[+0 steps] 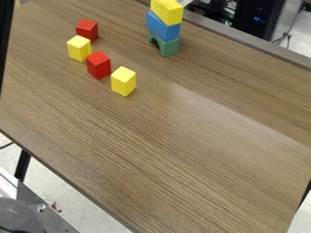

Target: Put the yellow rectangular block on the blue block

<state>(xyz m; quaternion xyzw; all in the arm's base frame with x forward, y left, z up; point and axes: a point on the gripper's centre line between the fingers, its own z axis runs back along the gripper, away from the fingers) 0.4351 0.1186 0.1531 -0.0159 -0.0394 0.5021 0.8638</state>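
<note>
The yellow rectangular block (168, 11) sits on top of the blue block (163, 26), the two touching, close to the far edge of the desk (194, 150). The blue block in turn rests on a green arch-shaped block (165, 46), whose opening faces the lower left and whose feet stand on the desk. The stack is upright. A small pale piece (186, 2) shows just beside the top of the yellow rectangular block; what it is cannot be made out. How far open the gripper is, and whether it has hold of anything, cannot be told.

Well apart from the stack, toward the desk's left side, four smaller blocks stand upright in a loose slanting line: a red block (87, 30) farthest back, a yellow block (79, 48) partly in front of it, a second red block (98, 65), and a second yellow block (123, 82) at the other end. The last two stand just beside each other.

A tall black shape (5, 41) runs down the left side of the view. Beyond the desk's far edge stand a black case (259, 18) with blue lights and some cables (285, 36). Below the near edge are a black leg (22, 165), pale floor (67, 193) and a grey metal surface (54, 218).
</note>
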